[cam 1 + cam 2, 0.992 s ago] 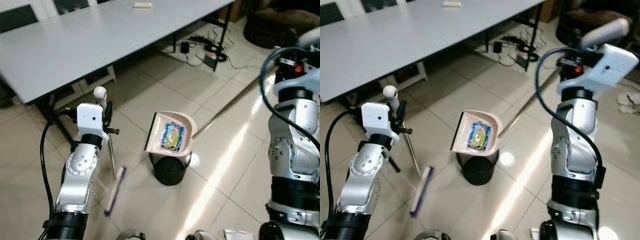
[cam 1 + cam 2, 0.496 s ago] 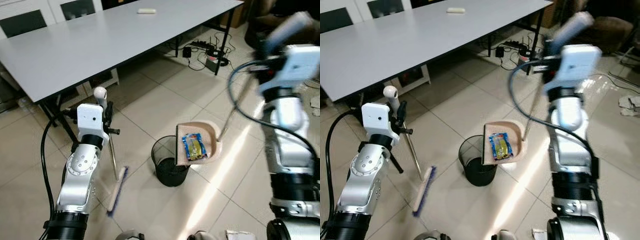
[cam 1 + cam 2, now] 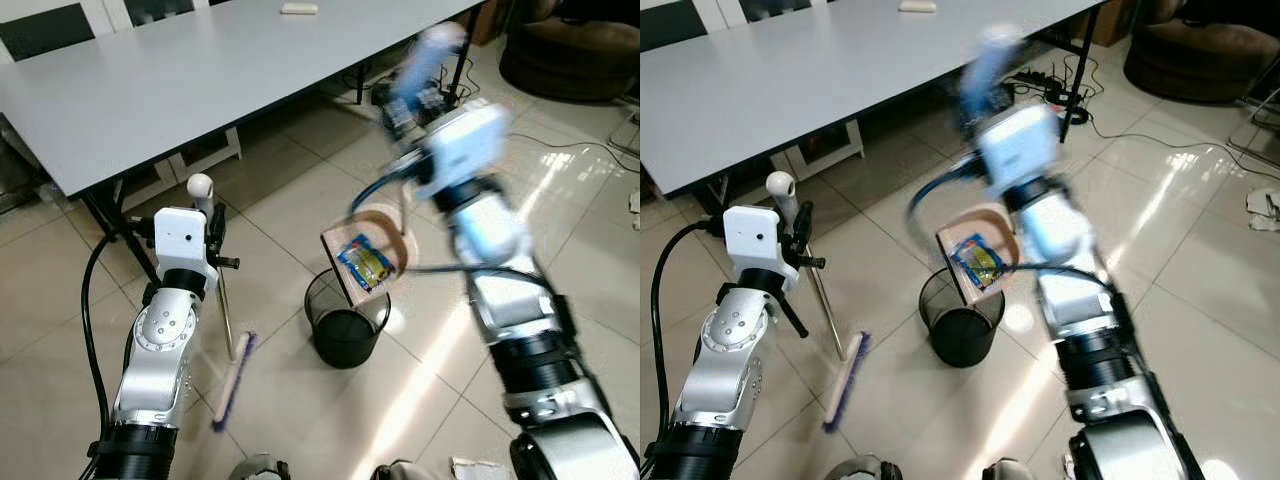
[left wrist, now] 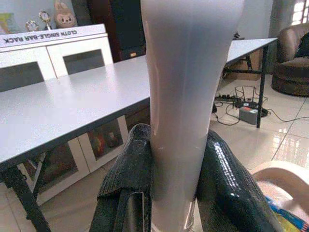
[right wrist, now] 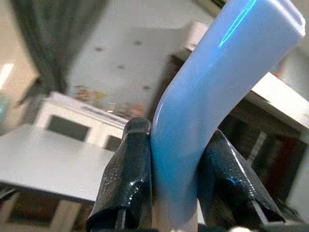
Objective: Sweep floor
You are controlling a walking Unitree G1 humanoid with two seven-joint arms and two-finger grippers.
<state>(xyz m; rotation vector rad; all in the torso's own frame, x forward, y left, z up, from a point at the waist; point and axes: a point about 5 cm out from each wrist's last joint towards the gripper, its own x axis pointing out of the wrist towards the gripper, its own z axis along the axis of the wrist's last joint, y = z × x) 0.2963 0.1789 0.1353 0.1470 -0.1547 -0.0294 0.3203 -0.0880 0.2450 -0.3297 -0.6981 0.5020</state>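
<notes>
My left gripper (image 3: pixel 212 236) is shut on the white handle of a broom (image 4: pixel 190 96), held upright at my left. The broom's purple-bristled head (image 3: pixel 232 380) rests on the tiled floor. A black mesh bin (image 3: pixel 345 322) stands in front of me. My right gripper (image 3: pixel 405 100), blurred and raised high over the middle, is shut on the pale blue dustpan handle (image 5: pixel 203 111). The beige dustpan (image 3: pixel 368 250) hangs steeply tilted just above the bin's far rim. A blue and yellow wrapper (image 3: pixel 366 266) lies in the pan.
A long grey table (image 3: pixel 200 70) with black legs stands ahead on the left, a small white object (image 3: pixel 300 8) on it. Cables and a power strip (image 3: pixel 1070 95) lie beyond the bin. A brown seat (image 3: pixel 570 55) sits far right. Open tile lies nearby.
My right arm has swung left across the view, carrying the dustpan above the bin, tilted more steeply. The left arm and broom have held still.
</notes>
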